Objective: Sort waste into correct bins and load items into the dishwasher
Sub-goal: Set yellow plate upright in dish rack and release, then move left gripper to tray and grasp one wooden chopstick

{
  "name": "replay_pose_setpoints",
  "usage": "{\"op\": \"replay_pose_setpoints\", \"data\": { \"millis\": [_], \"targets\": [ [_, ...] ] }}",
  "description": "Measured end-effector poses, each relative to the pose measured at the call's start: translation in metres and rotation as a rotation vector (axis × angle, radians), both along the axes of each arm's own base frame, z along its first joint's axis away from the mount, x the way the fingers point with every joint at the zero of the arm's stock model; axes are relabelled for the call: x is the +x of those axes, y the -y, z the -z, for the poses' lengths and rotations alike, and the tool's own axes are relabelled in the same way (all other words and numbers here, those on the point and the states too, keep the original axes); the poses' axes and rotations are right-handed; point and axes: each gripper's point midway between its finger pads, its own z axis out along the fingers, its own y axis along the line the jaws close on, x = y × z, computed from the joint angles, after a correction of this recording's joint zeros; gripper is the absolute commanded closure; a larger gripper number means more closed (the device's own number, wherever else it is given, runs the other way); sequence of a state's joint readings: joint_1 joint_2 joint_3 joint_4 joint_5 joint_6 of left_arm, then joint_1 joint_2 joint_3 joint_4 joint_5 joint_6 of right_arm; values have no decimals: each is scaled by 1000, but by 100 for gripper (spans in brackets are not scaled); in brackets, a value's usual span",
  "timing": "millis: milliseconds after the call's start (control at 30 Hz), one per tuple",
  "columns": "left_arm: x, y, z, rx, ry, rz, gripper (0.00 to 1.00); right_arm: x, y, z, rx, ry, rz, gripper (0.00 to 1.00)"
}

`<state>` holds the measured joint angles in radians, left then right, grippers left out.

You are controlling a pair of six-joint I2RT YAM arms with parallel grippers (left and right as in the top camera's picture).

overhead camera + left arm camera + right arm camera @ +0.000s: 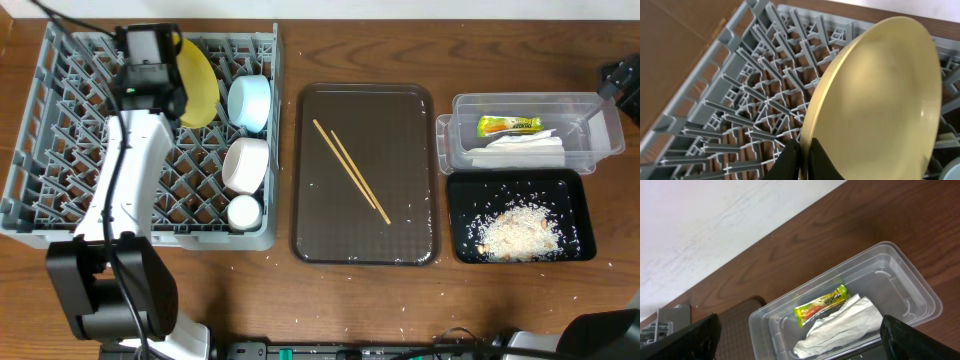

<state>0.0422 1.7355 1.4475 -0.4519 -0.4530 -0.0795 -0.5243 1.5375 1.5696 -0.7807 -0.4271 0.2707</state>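
Nearest me, pale crumbly rice scraps (515, 232) lie in the shallow black tray (460, 215), and a small white cup (243, 212), white bowl (245, 165) and light blue bowl (250, 100) sit in the large grey plastic dish rack (60, 150). Further back the left gripper (802, 160) pinches the rim of the round yellow plate (880, 100), propped on edge among the pegs (735, 85). I'd say it needs to let go and lift clear without tipping the plate, then fetch the thin wooden chopsticks (350, 170) off the dark brown tray (400, 130). Farthest off, the right gripper (800, 342) hangs spread wide over the clear plastic tub (910, 280), which holds the yellow-green wrapper (821, 305) and white crumpled napkin (840, 325).

Lab bench, robot arm (128, 175), dish rack (45, 140)
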Motion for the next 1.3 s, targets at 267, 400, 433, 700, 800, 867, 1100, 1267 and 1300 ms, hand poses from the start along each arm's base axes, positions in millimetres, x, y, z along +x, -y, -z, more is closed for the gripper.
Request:
{"op": "replay_pose_setpoints", "data": {
  "millis": [267, 400, 433, 700, 800, 867, 1100, 1267, 1300],
  "targets": [
    [3, 30, -2, 46, -19, 63, 42, 0, 0, 0, 0, 0, 0, 1],
    [4, 41, 1, 33, -26, 96, 38, 0, 0, 0, 0, 0, 0, 1],
    [4, 44, 2, 26, -29, 105, 37, 0, 0, 0, 0, 0, 0, 1],
    [-16, 92, -27, -128, 23, 217, 35, 0, 0, 0, 0, 0, 0, 1],
    [-42, 134, -59, -292, 84, 297, 36, 0, 0, 0, 0, 0, 0, 1],
    [-61, 165, -69, -403, 87, 338, 38, 0, 0, 0, 0, 0, 0, 1],
    [-81, 268, -8, -595, -105, 389, 45, 0, 0, 0, 0, 0, 0, 1],
    [-82, 314, 72, -629, -257, 307, 48, 0, 0, 0, 0, 0, 0, 1],
    [-80, 319, 88, -645, -271, 264, 51, 0, 0, 0, 0, 0, 0, 1]
  ]
}}
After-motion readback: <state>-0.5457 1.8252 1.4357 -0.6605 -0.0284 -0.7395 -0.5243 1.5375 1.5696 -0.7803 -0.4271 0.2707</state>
